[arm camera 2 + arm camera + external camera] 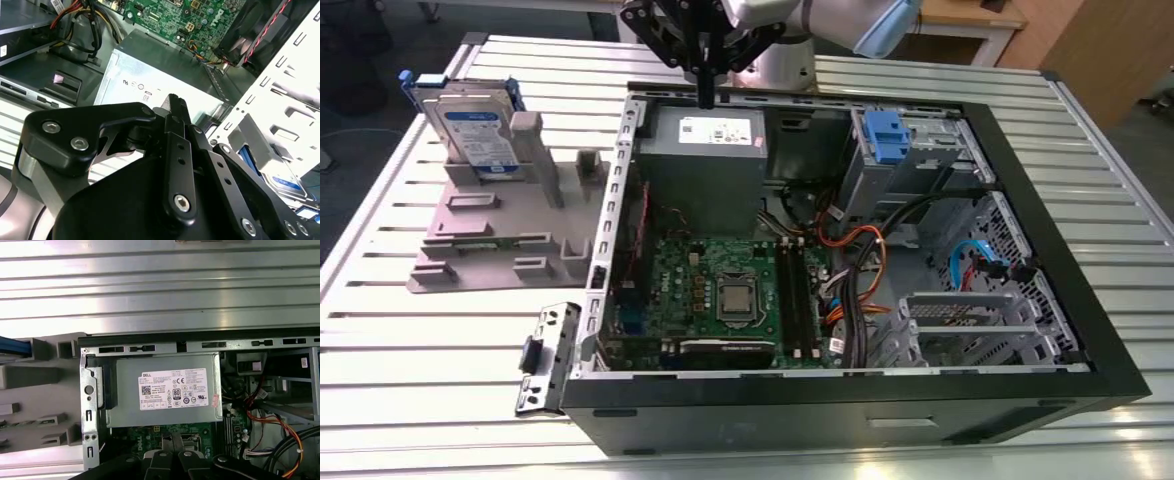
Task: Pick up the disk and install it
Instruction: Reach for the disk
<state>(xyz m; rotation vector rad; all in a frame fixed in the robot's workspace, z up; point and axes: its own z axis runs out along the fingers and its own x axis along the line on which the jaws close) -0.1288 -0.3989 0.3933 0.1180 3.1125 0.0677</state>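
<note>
A slatted metal table (440,400) is carrying everything. An open black computer case (854,420) is lying on its side across most of it, showing a green board, bundled cables and drive bays. Inside it, a grey power supply box (707,160) with a white sticker is sitting against the far wall; the first wrist view is looking straight down on it (165,390).

Beside the case, toward the exterior view's left, a grey plastic stand (494,230) with upright posts is resting on the slats. The disk (470,135) is standing on edge at the stand's far end: a flat silver slab wearing a white-and-blue label, with a blue plastic bracket running round its edges.

The gripper (707,95) is hanging over the case's far wall, just above the power supply and well apart from the disk. Its black fingers (176,107) are pressing together with nothing between them.
</note>
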